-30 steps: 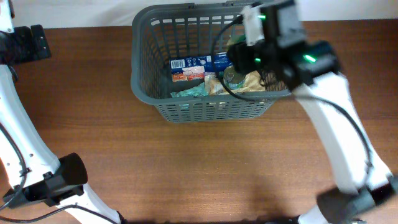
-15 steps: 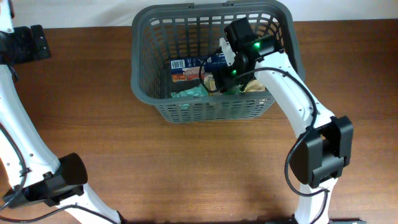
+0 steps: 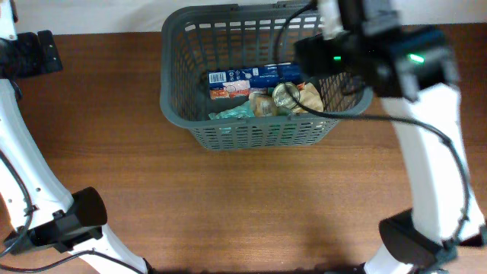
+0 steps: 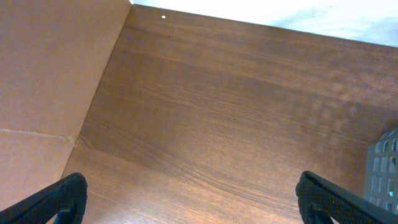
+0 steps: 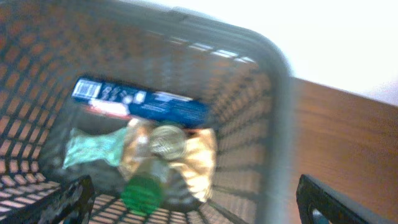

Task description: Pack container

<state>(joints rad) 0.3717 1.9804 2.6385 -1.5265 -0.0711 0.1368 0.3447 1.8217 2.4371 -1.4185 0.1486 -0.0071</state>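
The container is a large dark grey slotted basket [image 3: 176, 106] at the table's back middle; it also shows in the right wrist view [image 5: 273, 99]. Inside lie a blue box [image 3: 251, 76], a teal packet [image 3: 232, 112], a tan packet [image 3: 308, 97], a round tin can [image 3: 285, 95] and a green-lidded jar [image 5: 142, 193]. My right gripper [image 5: 193, 202] is open and empty, raised above the basket's right side. My left gripper [image 4: 193, 202] is open and empty over bare table at the far left.
The brown wooden table [image 3: 243, 198] stretches in front of the basket. The basket's edge shows at the right of the left wrist view [image 4: 385, 168]. A tan wall panel [image 4: 43, 81] stands to the left. My left gripper is at the back left.
My right arm was down inside the basket half a second ago and has risen out and to the right. The jar and can now lie uncovered in the basket.
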